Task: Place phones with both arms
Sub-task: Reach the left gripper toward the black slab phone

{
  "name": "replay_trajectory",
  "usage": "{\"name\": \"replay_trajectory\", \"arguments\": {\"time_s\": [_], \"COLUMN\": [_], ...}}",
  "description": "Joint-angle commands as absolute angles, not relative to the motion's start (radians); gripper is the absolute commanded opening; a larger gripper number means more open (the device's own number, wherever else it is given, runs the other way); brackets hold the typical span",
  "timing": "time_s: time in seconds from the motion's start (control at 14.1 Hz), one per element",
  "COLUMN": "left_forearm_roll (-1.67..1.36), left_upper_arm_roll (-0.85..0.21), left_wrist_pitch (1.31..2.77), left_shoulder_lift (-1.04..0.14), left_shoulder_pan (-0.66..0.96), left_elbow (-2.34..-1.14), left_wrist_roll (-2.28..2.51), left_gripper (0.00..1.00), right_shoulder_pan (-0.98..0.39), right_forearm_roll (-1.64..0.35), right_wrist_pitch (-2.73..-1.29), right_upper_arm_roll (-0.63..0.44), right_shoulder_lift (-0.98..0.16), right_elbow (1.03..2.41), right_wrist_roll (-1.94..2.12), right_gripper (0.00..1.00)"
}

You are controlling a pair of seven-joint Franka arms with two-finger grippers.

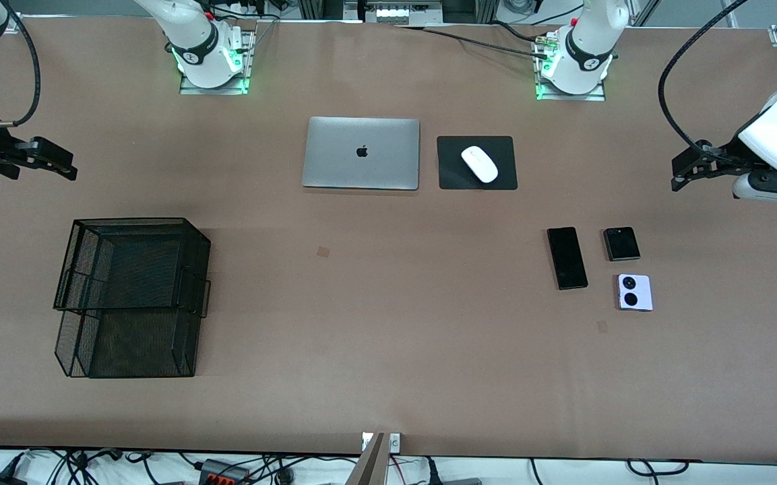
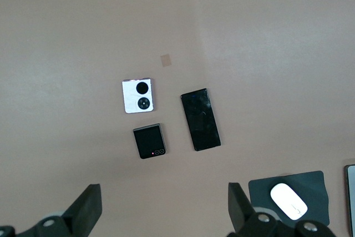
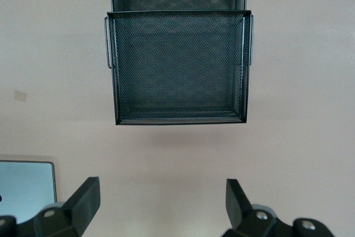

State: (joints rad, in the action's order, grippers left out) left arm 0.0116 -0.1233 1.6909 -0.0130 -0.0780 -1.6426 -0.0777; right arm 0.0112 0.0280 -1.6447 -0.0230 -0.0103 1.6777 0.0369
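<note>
Three phones, a long black slab (image 1: 567,257), a small black one (image 1: 621,244) and a small white one (image 1: 634,292), lie close together on the brown table (image 1: 388,377) toward the left arm's end. The left gripper (image 1: 688,174) hangs above that end with fingers spread wide and empty. The right gripper (image 1: 58,162), equally wide and empty, hangs above the other end, where a black mesh tray (image 1: 132,296) stands.

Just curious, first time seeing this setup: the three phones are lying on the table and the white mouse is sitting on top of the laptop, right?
Not quite. The three phones do lie on the table, but the white mouse sits on a black mouse pad beside the closed silver laptop, not on it. The front view shows this.
</note>
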Motion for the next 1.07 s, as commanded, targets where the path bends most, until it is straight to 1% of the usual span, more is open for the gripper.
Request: {"name": "replay_trajectory", "arguments": {"time_s": [0.0,0.28,0.57,0.64,0.71,0.99], "left_forearm_roll": [0.038,0.041,0.035,0.029,0.028,0.037], "left_upper_arm_roll": [-0.130,-0.130,-0.132,-0.130,-0.130,-0.129], "left_wrist_pitch": [1.667,1.664,1.554,1.548,1.545,1.542], "left_shoulder_lift": [-0.032,-0.034,-0.063,-0.067,-0.078,-0.205], "left_shoulder_pan": [-0.078,-0.075,-0.077,-0.075,-0.074,-0.084], "left_elbow": [-1.605,-1.605,-1.603,-1.601,-1.576,-1.455], "left_wrist_roll": [-0.061,-0.061,-0.060,-0.058,-0.058,-0.072], "left_gripper": [1.00,1.00,1.00,1.00,1.00,1.00], "right_shoulder_pan": [0.014,0.014,0.015,0.014,0.015,0.014], "right_forearm_roll": [0.035,0.032,0.031,0.031,0.031,0.029], "right_wrist_pitch": [-1.651,-1.641,-1.641,-1.641,-1.641,-1.644], "right_upper_arm_roll": [-0.017,-0.017,-0.017,-0.017,-0.017,-0.017], "right_shoulder_lift": [0.015,0.015,0.014,0.012,0.008,0.005], "right_elbow": [1.700,1.698,1.698,1.698,1.698,1.697], "right_wrist_roll": [0.026,0.028,0.031,0.029,0.028,0.026], "right_gripper": [1.00,1.00,1.00,1.00,1.00,1.00]}}
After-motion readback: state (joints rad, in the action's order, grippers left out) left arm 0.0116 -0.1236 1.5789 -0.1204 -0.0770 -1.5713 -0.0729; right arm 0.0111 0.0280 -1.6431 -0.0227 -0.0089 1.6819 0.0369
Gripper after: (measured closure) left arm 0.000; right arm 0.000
